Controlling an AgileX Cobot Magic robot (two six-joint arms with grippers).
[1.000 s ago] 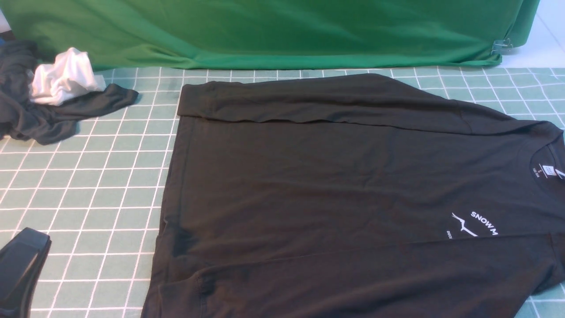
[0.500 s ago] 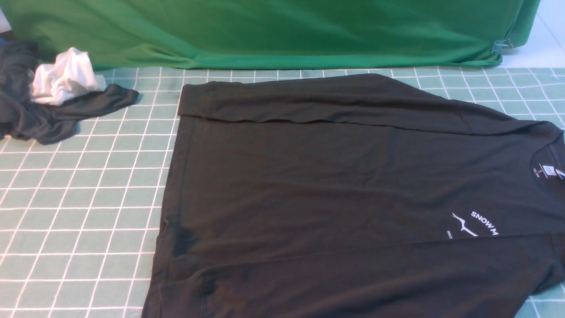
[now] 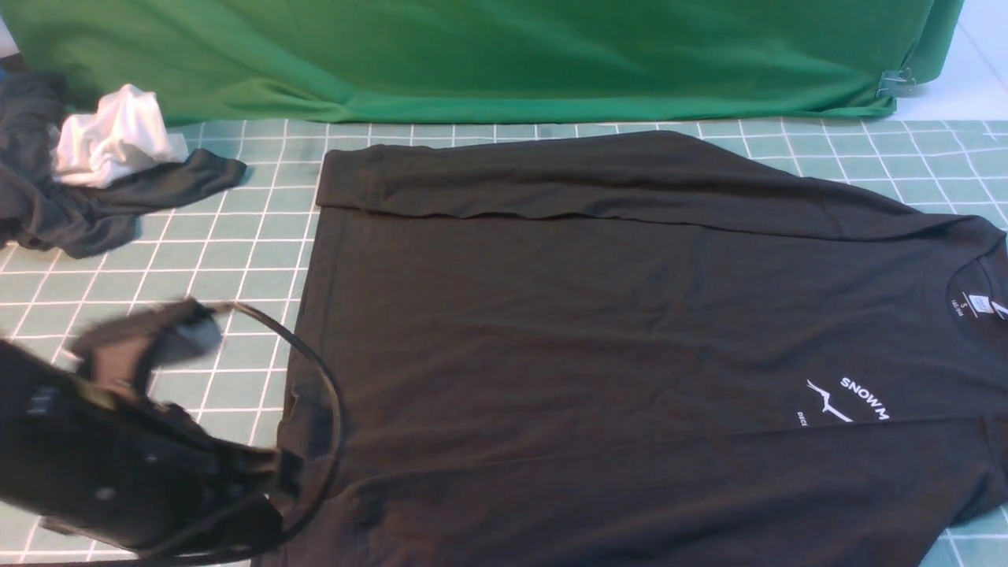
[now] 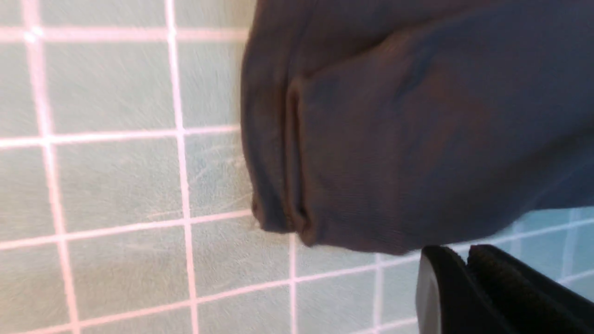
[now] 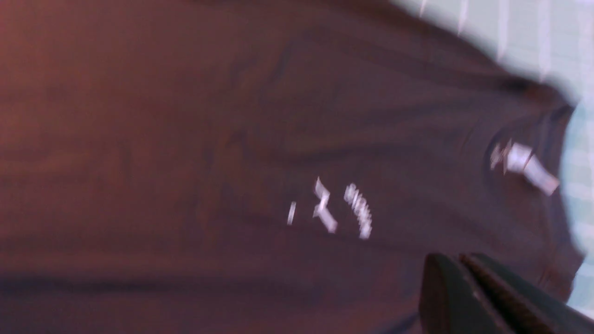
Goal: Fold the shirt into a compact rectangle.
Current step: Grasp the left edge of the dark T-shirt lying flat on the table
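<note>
On the mat the shirt is spread flat, far sleeve folded in; left gripper beside its hem and right gripper over the print are closed on nothing, so the next fold is judged pending and jaws must be opened.

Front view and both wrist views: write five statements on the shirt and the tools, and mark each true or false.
1. The shirt lies spread on the checked cloth. True.
2. Its neck label lies on the robot's left. False: it is at the right.
3. The left tool is shut and empty. True.
4. The right tool grips the chest print. False: it is shut, with nothing in it.
5. A white cloth lies on the shirt. False: it is bunched with a dark garment at the far left, apart from the shirt.
</note>
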